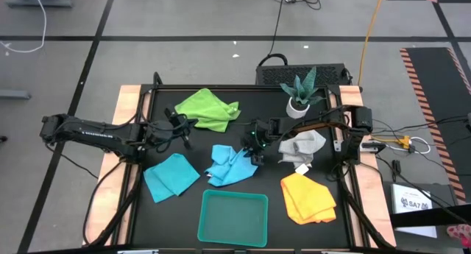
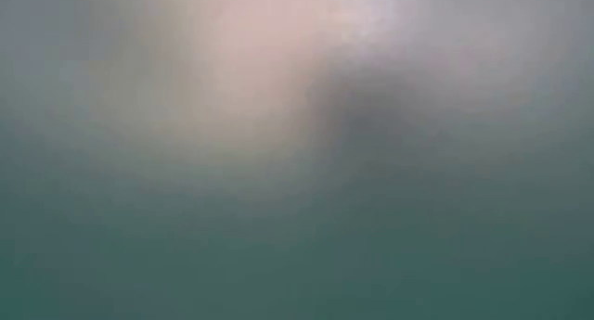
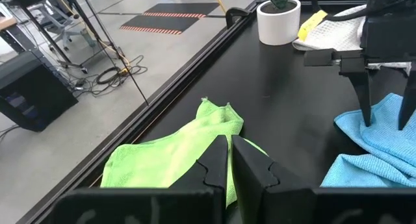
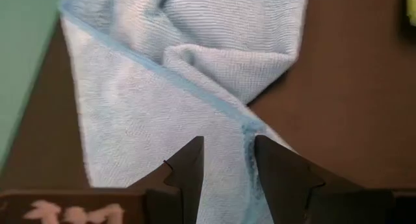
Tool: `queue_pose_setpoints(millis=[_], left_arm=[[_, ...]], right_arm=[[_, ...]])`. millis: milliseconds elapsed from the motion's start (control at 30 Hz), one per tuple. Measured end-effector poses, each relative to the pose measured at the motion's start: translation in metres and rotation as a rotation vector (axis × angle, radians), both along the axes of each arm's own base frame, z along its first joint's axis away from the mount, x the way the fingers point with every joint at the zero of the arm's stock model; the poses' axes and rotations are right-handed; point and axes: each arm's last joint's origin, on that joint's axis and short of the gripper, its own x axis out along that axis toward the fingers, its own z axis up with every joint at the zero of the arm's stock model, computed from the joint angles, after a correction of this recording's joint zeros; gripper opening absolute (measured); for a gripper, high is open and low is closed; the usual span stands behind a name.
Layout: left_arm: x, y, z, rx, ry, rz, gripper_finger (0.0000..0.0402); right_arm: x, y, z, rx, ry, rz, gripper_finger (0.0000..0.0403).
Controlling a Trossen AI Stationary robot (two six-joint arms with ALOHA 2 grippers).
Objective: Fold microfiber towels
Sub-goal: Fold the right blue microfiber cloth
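Right gripper (image 4: 224, 160) spread over crumpled turquoise towel (image 4: 175, 81) — apparently untouched.

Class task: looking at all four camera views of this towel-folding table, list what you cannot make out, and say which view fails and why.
- Low view: everything; the picture is one blur.
- High view: whether the right hand touches the crumpled turquoise microfiber towel; too small.
- Left wrist view: potted plant in its white round pot; leaves cut off by the edge.
- Right wrist view: teal rectangular plastic tray; only a corner shows.

Tabletop (image 1: 140, 210) centre is crowded: crumpled blue towel (image 1: 232, 164) under the right end effector (image 1: 255, 152), grey towel (image 1: 302, 146) and potted plant (image 1: 300, 92) just behind. Teal tray (image 1: 233, 218) blocks front centre. Bare lane between green towel (image 1: 209, 109) and plant; open strip at far left edge.
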Motion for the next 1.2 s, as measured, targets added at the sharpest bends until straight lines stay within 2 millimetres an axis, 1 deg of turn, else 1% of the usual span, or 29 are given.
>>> queue_pose_setpoints(millis=[167, 467, 600, 733, 800, 833, 933, 1033, 1133, 1200], left_arm=[[0.000, 0.000, 0.000, 0.000, 0.000, 0.000, 0.0024], [0.000, 0.000, 0.000, -0.003, -0.002, 0.001, 0.0024], [0.000, 0.000, 0.000, -0.003, -0.002, 0.001, 0.0024], [0.000, 0.000, 0.000, -0.003, -0.002, 0.001, 0.0024], [0.000, 0.000, 0.000, -0.003, -0.003, 0.001, 0.0024], [0.000, 0.000, 0.000, -0.003, -0.003, 0.001, 0.0024], [0.000, 0.000, 0.000, -0.003, -0.002, 0.001, 0.0024], [0.000, 0.000, 0.000, -0.003, -0.002, 0.001, 0.0024], [0.000, 0.000, 0.000, -0.003, -0.003, 0.001, 0.0024], [0.000, 0.000, 0.000, -0.017, -0.014, 0.008, 0.0024]], right_arm=[[0.000, 0.000, -0.001, -0.085, 0.008, -0.025, 0.0132], [0.000, -0.001, -0.001, -0.088, 0.009, -0.028, 0.0127], [0.000, 0.000, -0.001, -0.083, 0.010, -0.030, 0.0096], [-0.001, 0.001, -0.002, -0.083, 0.007, -0.022, 0.0044], [-0.003, 0.001, -0.006, -0.086, 0.009, -0.019, 0.0016], [-0.005, 0.001, -0.008, -0.087, 0.005, -0.018, 0.0009], [-0.010, 0.002, -0.017, -0.081, -0.013, -0.031, 0.0005], [-0.012, 0.001, -0.020, -0.104, -0.017, -0.058, 0.0002], [-0.011, 0.000, -0.014, -0.158, -0.035, -0.080, 0.0001], [-0.008, -0.002, -0.003, -0.191, -0.086, -0.081, 0.0001]])
